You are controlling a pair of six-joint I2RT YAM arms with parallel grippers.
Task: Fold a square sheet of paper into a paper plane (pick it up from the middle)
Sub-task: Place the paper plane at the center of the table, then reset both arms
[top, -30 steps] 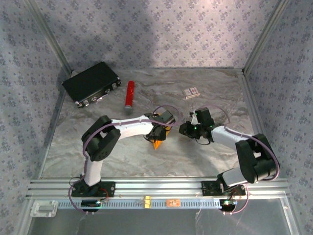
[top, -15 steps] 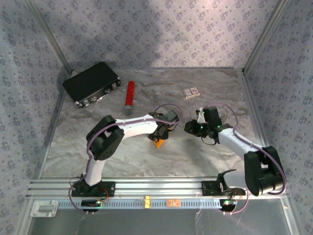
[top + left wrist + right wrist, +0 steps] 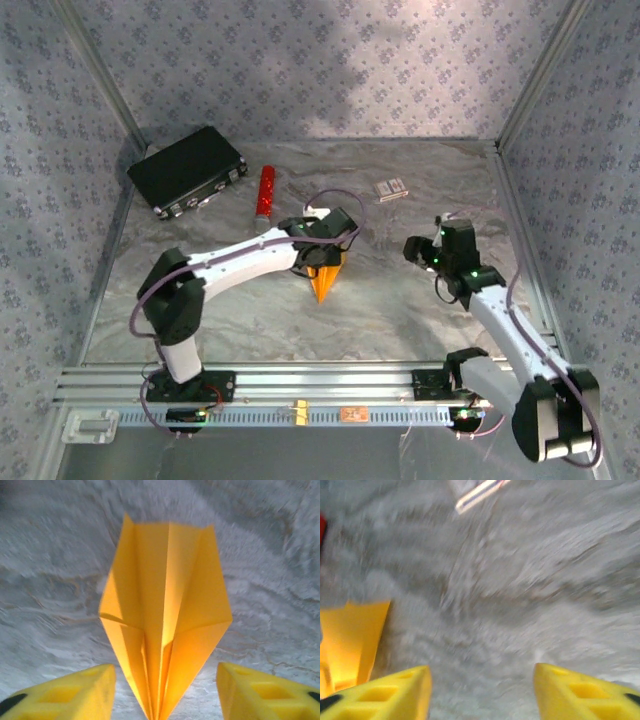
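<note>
Near the middle of the marbled surface [image 3: 400, 310]: the paper plane [image 3: 323, 283], orange-yellow, a narrow dart with its sharp tip toward the near edge in the top view. Resting on the surface, gripped by nothing.

From the left wrist, the same paper plane [image 3: 165, 630] close up: centre crease straight up the middle, 2 folded flaps on either side, narrow end dipping out of frame between 2 yellow fingers [image 3: 70, 695]. Left jaws spread, 1 finger on each side of the paper, touching neither edge. Left arm [image 3: 240, 262] stretched across toward the middle, its head just over the wide end of the plane.

Right jaws spread as well, pinching nothing, with bare grey surface between the yellow fingers [image 3: 385, 692]. Right arm [image 3: 500, 320] well apart from the plane, off to its right. At the left edge of the right wrist view, a corner of the paper plane [image 3: 352, 640].

Further back on the surface: red cylinder [image 3: 266, 191], black case [image 3: 188, 170] toward the far left corner, small white-and-red box [image 3: 391, 189] toward the far right, blurred at the top of the right wrist view.
</note>
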